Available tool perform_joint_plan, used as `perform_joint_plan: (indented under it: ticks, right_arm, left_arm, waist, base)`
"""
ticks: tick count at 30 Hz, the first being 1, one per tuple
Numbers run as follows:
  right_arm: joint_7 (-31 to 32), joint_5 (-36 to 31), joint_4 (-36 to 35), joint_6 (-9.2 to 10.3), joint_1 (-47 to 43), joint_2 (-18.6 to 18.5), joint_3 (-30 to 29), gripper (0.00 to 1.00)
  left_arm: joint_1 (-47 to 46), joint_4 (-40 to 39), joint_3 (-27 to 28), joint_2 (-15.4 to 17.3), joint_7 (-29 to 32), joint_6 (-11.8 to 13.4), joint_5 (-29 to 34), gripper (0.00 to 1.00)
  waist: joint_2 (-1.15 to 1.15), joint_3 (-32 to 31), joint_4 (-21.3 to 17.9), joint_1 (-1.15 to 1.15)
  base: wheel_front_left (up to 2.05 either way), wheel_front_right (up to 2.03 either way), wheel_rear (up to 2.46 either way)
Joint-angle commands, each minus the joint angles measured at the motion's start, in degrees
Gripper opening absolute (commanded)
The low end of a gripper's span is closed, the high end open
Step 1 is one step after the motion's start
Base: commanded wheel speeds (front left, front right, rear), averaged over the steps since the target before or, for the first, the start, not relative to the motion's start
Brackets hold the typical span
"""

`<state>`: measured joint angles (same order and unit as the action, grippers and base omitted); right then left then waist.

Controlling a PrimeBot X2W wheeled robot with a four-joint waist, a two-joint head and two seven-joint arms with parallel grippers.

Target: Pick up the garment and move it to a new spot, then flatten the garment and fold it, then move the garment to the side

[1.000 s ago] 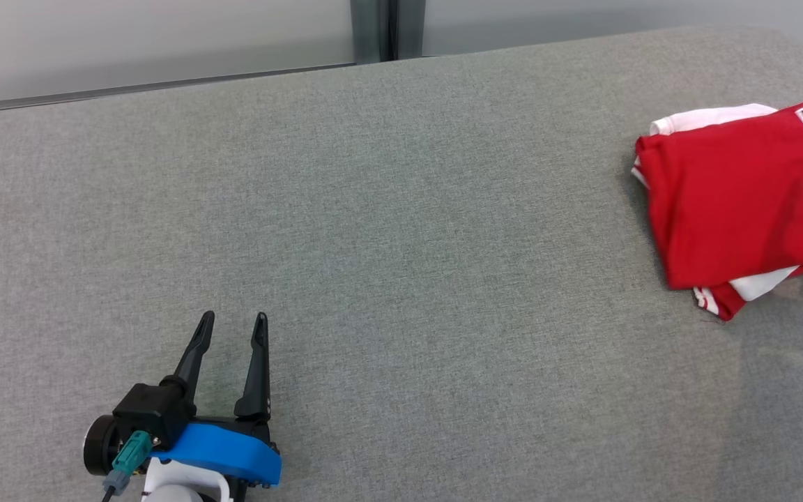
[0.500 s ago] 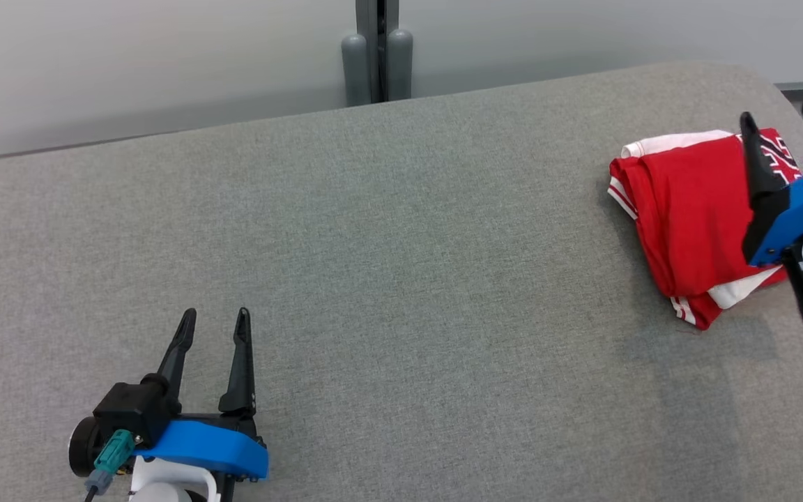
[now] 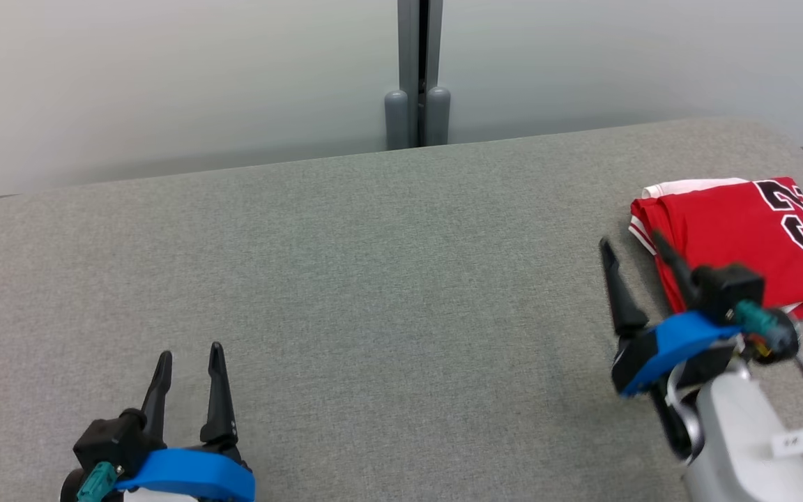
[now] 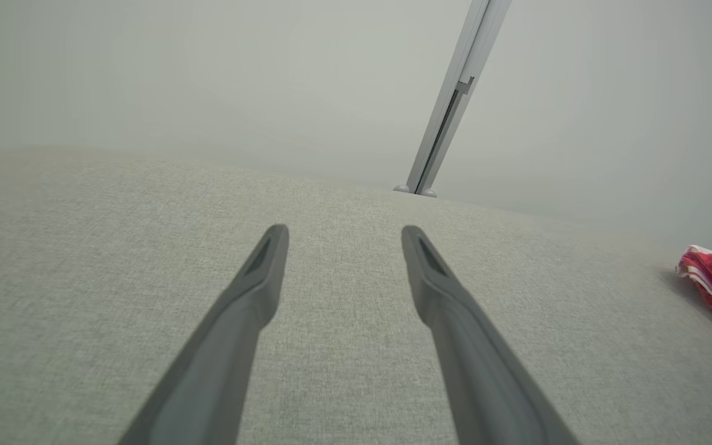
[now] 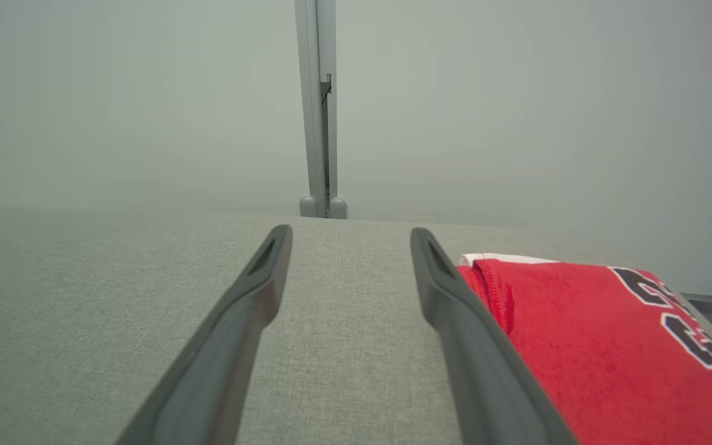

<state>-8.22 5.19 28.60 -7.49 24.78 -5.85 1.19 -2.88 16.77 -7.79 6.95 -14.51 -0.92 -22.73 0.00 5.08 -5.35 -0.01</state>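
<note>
1. Well over to the right, the garment lies folded on the grey surface. It is red with white trim, a black number facing up, and it sits close to the far right corner.
2. Just left of it, and nearer the robot, hangs the right gripper, fingers spread and empty. Its right finger crosses the garment's left edge in the head view; whether it touches the cloth cannot be told.
3. Well apart, at the lower left, the left gripper has its fingers parted too, holding nothing.
4. Wide grey fabric stretches from the garment leftward, between both grippers.
5. Behind the surface's far edge stands a pale wall, with a grey post near the middle.
6. Just beyond the garment, the right edge of the surface curves away.
</note>
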Motion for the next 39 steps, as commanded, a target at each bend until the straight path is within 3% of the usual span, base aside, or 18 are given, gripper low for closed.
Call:
perform_joint_plan:
  ticks: [1, 7, 17, 39]
  right_arm:
    - [-0.87, 0.15, -0.48, 0.00, -2.41, 0.93, 0.38, 1.00]
    - [-3.98, -1.91, -2.23, 0.00, -8.51, 2.84, -0.86, 1.00]
    - [-6.41, 2.50, -5.02, 0.00, -14.78, 2.94, -1.29, 1.00]
    - [-6.95, 4.04, -4.10, 0.00, -15.29, 2.95, 1.75, 1.00]
  left_arm:
    - [0.74, 0.35, 0.45, -0.15, -0.29, 0.44, -0.24, 1.00]
    - [2.56, 1.24, 1.18, -0.54, -0.52, 0.84, -0.90, 1.00]
    - [4.04, 1.45, 1.48, -0.65, -0.74, 1.73, 0.90, 1.00]
    - [3.90, 2.22, 1.86, -1.75, -0.74, 0.99, 1.39, 1.00]
  waist:
    - [0.00, -0.10, 0.39, 0.01]
    - [0.00, -0.40, 1.72, 0.01]
    - [0.00, -0.76, 2.93, 0.01]
    - [0.00, -0.50, 2.83, 0.01]
  base:
    - [0.00, 0.00, 0.00]
    - [0.00, 0.00, 0.00]
    - [0.00, 0.00, 0.00]
    - [0.00, 0.00, 0.00]
